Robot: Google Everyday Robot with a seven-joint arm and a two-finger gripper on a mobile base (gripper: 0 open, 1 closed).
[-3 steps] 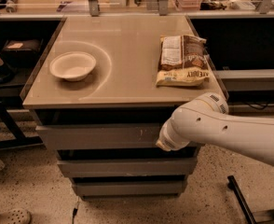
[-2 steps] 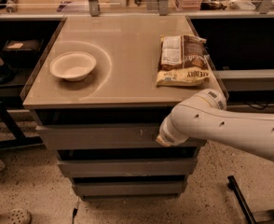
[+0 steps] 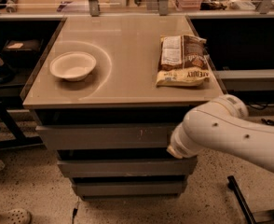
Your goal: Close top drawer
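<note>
The top drawer point(image 3: 104, 136) is the widest grey front just under the tabletop, with small pale scratches near its middle. It stands slightly forward of the cabinet, with a dark gap above it. My white arm comes in from the right. Its rounded end point(image 3: 181, 146) is at the right end of the drawer front. The gripper itself is mostly hidden behind the arm's end, with only its pale fingertips showing.
A white bowl point(image 3: 72, 65) and a snack bag point(image 3: 183, 59) lie on the beige tabletop point(image 3: 123, 83). Two narrower grey drawer fronts point(image 3: 125, 167) sit below. Dark shelving stands on both sides. A black stand leg point(image 3: 242, 199) is on the floor at the right.
The arm's end has stayed at the right end of the top drawer front, shifting only slightly. The drawer front looks about the same.
</note>
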